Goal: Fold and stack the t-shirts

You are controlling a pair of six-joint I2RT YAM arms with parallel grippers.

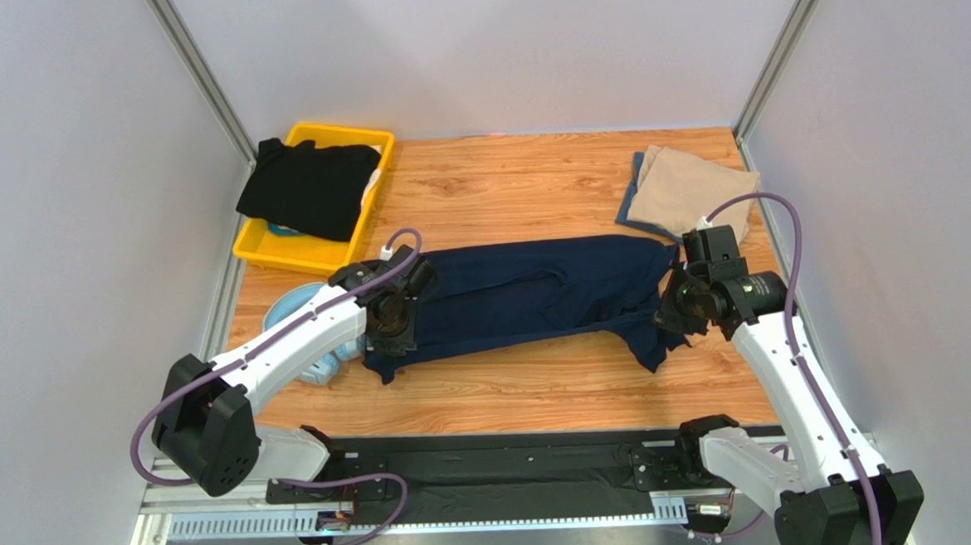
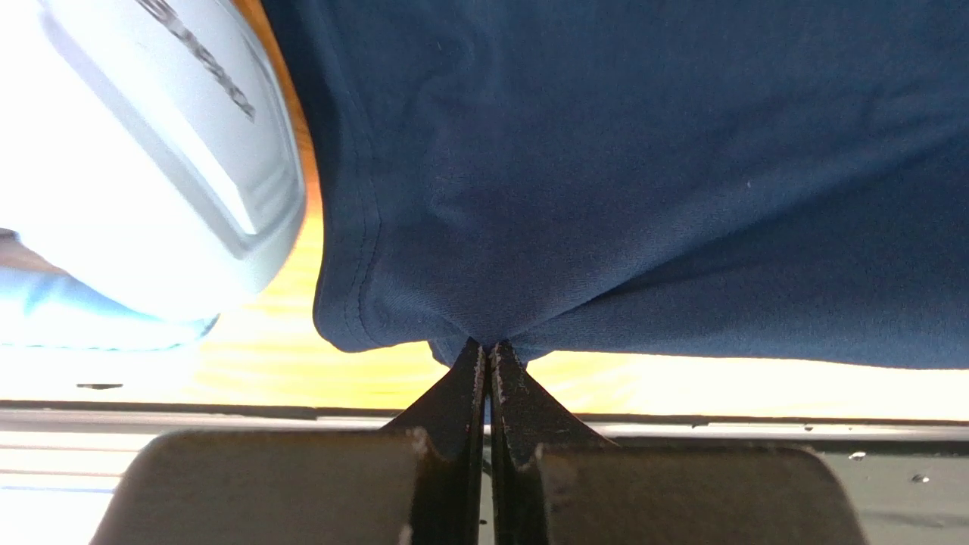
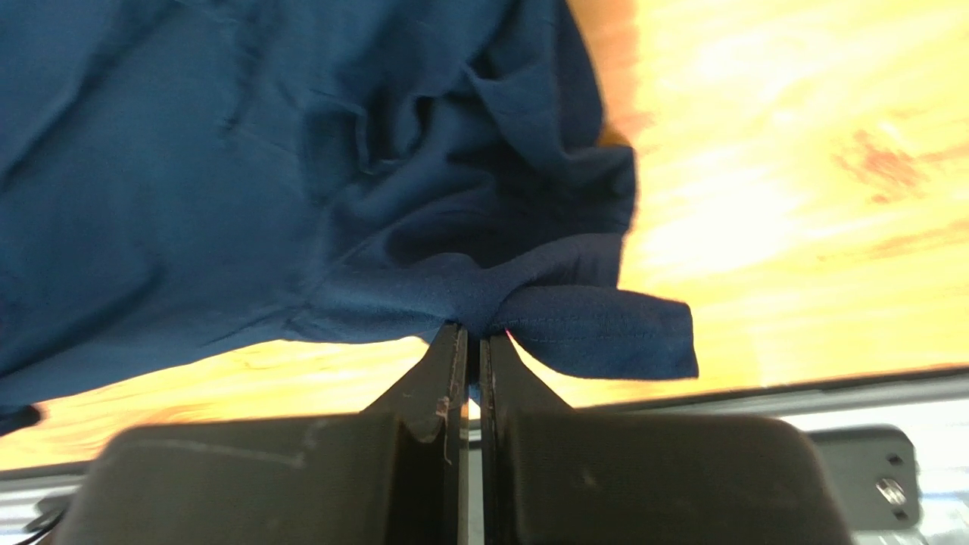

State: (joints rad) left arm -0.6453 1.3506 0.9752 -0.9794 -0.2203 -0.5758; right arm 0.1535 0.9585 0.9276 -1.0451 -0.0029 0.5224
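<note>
Dark navy soft cloth t-shirt (image 1: 529, 298) lies stretched between arms on wooden table (image 1: 511, 178). Light blue plastic headphones (image 1: 290, 310) just beside its left hem: drag may snag them. Left gripper (image 2: 489, 350) and right gripper (image 3: 472, 332) each clamped on thin hem pinch; uneven pull may slip cloth.

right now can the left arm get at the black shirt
Probably not freely: the left gripper is shut on the navy shirt. Once it lets go, the way to the black shirt on the yellow bin looks open.
</note>
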